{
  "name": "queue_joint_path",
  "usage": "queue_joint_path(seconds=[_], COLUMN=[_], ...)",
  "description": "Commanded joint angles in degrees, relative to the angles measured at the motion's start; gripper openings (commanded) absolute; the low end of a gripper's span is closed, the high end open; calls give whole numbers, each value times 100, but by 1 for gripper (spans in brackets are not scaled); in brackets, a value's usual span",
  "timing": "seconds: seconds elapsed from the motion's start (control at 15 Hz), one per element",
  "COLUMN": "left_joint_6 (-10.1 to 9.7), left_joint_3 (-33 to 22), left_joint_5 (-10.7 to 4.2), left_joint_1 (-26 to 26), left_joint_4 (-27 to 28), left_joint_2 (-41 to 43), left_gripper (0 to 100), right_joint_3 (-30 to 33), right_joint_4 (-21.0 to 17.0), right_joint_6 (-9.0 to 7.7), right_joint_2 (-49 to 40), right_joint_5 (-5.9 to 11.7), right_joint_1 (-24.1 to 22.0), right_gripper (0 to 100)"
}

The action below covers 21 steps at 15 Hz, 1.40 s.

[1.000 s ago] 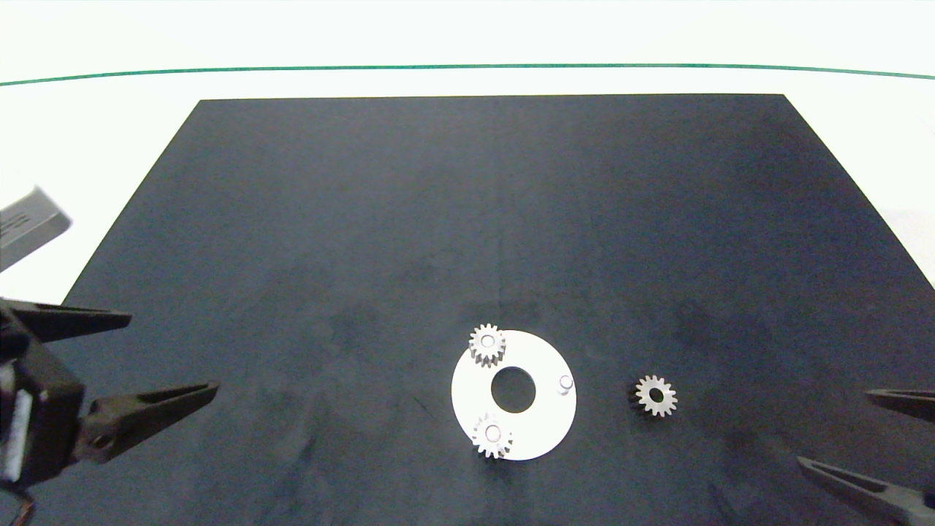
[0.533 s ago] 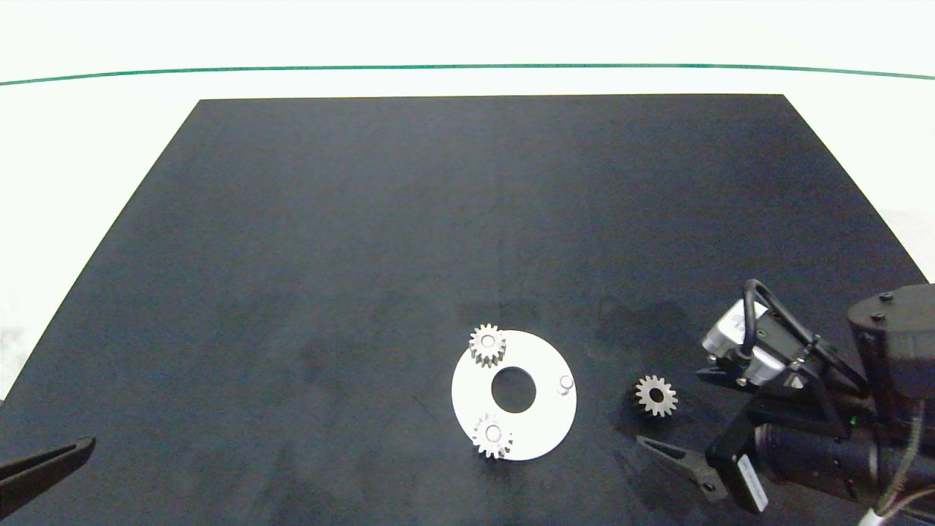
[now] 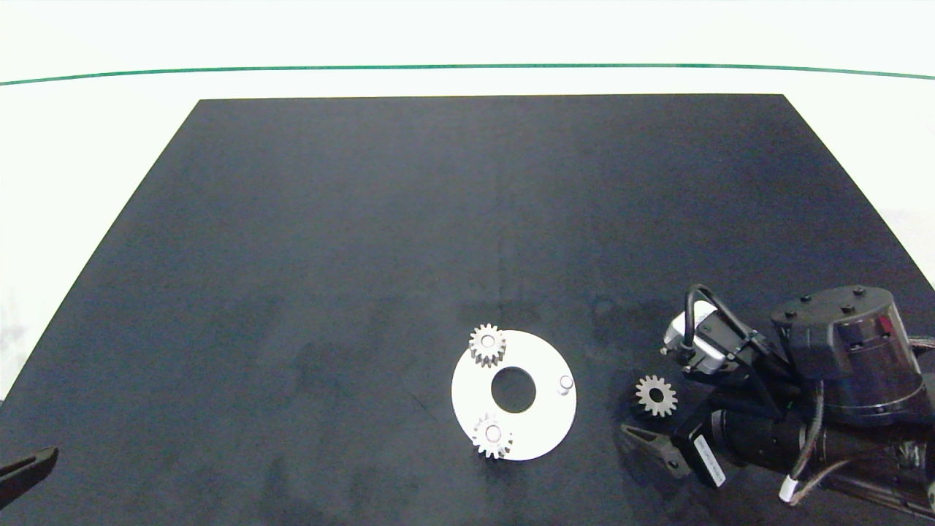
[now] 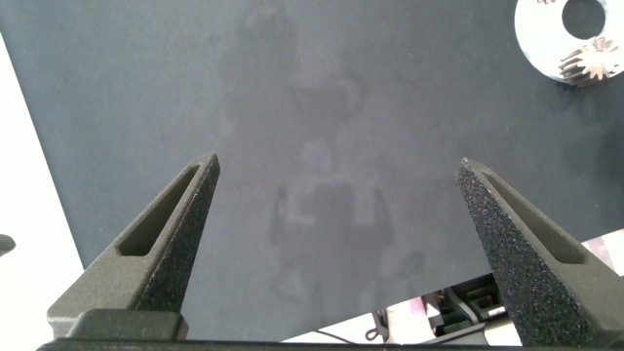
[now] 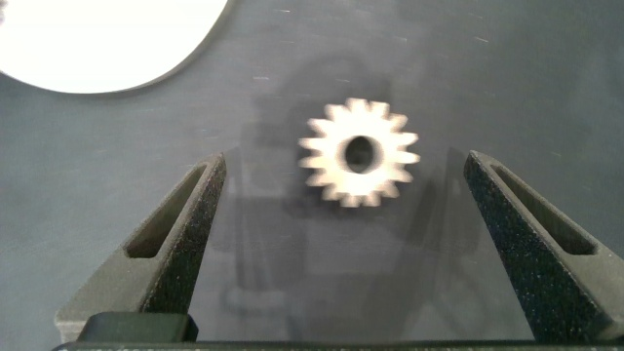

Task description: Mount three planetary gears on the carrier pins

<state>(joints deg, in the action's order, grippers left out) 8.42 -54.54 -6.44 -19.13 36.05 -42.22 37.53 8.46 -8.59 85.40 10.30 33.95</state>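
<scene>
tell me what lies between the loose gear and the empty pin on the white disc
Nothing: in the head view only bare black mat and the disc's rim separate the loose gear from the empty pin.

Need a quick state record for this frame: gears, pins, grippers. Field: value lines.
gears on pins: two, far-left gear and near gear
loose gear: one, flat on mat, right of disc, apart from it
free pin: one, on disc's right side
right gripper: open, fingers either side of loose gear, not touching
left gripper: open, empty, at mat's near-left corner
</scene>
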Motion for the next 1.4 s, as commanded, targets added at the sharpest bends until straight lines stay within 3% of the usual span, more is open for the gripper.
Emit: queue_joint_path(seconds=[0.07, 0.27, 1.4], left_joint_6=[10, 10, 1], left_joint_3=[-4, -4, 5], left_joint_5=[-7, -7, -7], left_joint_1=[5, 5, 5], left_joint_4=[16, 16, 78], left_joint_2=[-6, 38, 91], left_gripper=[100, 100, 100], right_joint_3=[96, 219, 202], right_joint_4=[7, 7, -11], right_joint_6=[7, 24, -2], right_joint_2=[21, 127, 258], right_joint_5=[-28, -55, -46], right_joint_1=[-266, -257, -178], right_gripper=[100, 99, 64])
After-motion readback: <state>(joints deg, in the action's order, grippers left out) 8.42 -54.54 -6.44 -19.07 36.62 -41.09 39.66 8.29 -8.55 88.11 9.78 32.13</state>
